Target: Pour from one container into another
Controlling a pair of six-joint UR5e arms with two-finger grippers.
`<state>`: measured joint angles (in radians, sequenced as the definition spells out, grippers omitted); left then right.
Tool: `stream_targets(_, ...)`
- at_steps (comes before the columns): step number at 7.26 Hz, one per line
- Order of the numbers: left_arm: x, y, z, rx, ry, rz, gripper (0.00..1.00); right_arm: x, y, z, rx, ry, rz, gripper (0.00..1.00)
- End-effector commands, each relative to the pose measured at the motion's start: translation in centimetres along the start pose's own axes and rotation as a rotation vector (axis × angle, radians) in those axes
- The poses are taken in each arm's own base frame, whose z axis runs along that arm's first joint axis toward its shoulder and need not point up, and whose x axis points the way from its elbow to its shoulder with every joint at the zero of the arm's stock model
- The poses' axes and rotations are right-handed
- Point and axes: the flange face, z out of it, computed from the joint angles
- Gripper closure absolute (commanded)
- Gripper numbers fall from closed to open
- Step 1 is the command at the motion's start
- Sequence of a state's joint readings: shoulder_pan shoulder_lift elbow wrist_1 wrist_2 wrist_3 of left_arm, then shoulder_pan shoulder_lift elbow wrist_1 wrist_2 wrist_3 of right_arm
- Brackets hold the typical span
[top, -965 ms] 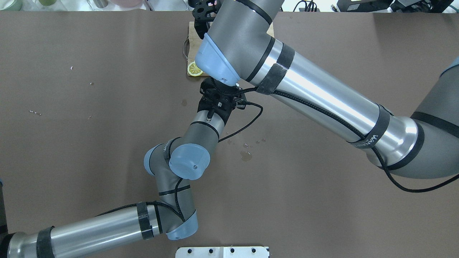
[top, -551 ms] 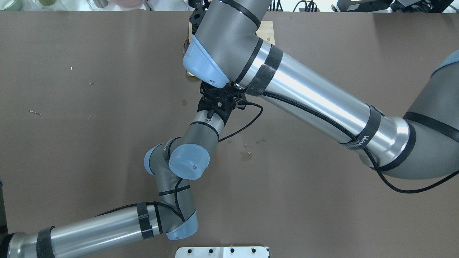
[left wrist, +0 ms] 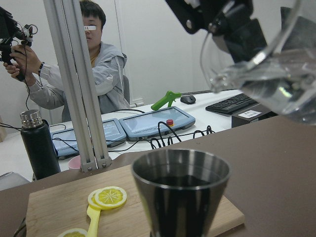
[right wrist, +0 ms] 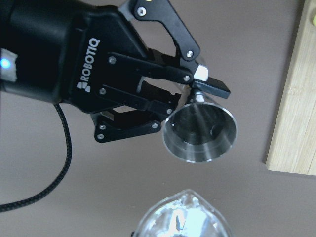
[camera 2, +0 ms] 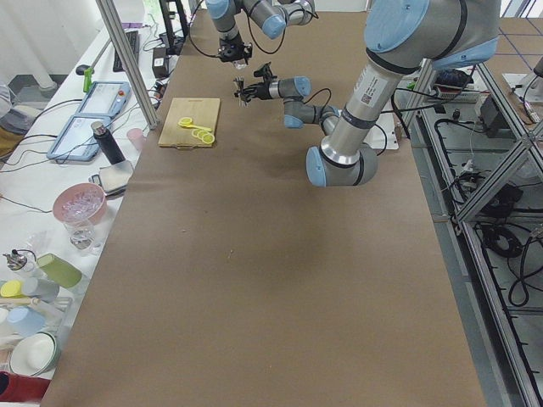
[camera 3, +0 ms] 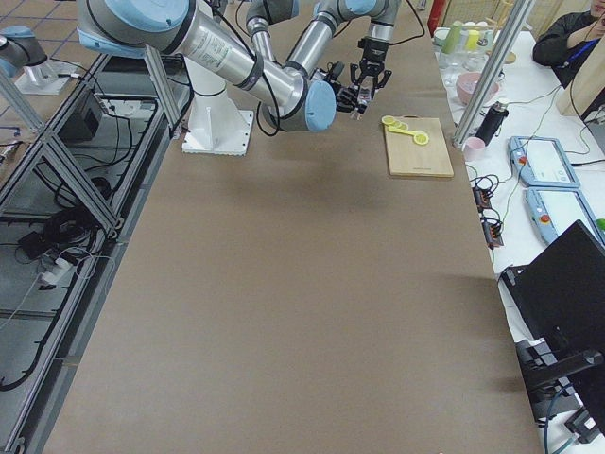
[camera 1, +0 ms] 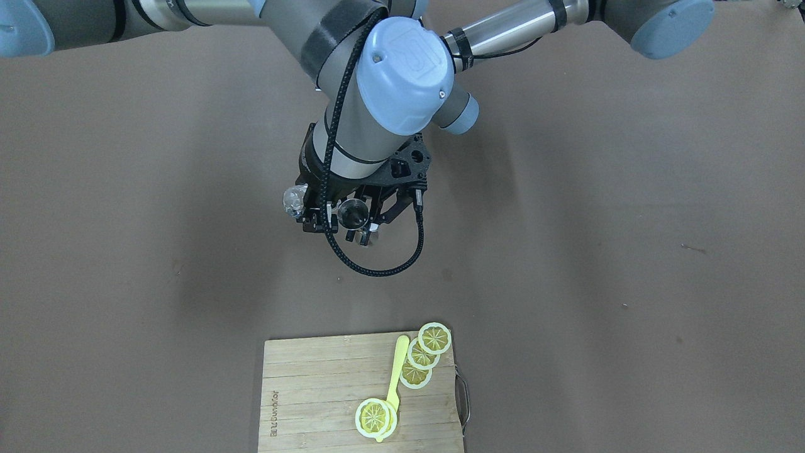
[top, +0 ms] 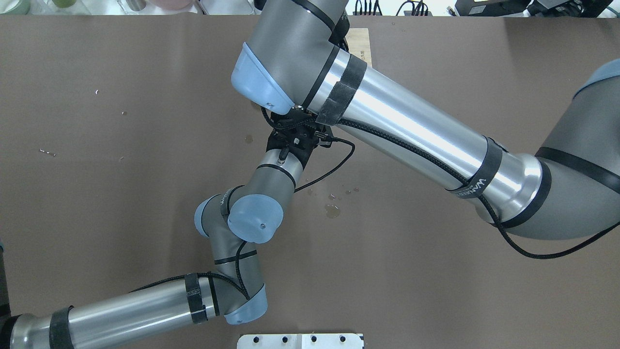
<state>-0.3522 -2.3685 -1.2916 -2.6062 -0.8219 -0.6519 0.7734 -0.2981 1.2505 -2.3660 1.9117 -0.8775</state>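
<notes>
My left gripper [camera 1: 363,229] is shut on the steel jigger [camera 1: 354,214], holding it upright above the table at mid-height. In the right wrist view the jigger [right wrist: 200,134] shows its open mouth, pinched between the left gripper's black fingers [right wrist: 210,85]. My right gripper [camera 1: 303,212] is shut on the clear glass [camera 1: 293,201] right beside the jigger. From the left wrist the glass [left wrist: 266,74] hangs tilted above and to the right of the jigger [left wrist: 180,197], whose inside looks dark. Overhead, the right arm hides both vessels.
A wooden cutting board [camera 1: 314,377] with lemon slices [camera 1: 434,338] and a yellow spoon [camera 1: 396,371] lies past the grippers. Wet spots [top: 332,211] mark the brown table. A person [left wrist: 98,64], a black bottle [left wrist: 37,143] and teach pendants are beyond the table's far edge.
The right arm's wrist has shifted slightly leftward over the cutting board in the overhead view, still covering most of it. The left arm has stayed still.
</notes>
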Motion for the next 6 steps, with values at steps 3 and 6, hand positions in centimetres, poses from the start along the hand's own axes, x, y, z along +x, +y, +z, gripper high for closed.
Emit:
stream_targets(3,-0.05,0.04,0.05,0.000,-0.002,0.001,1.00,0.73,-1.80,-0.78,-0.049,-0.003,-0.008,1.00)
stream_targets(6,-0.07,0.03,0.05,0.001,-0.003,0.001,1.00,0.74,-1.92,-1.09,-0.032,0.002,-0.014,1.00)
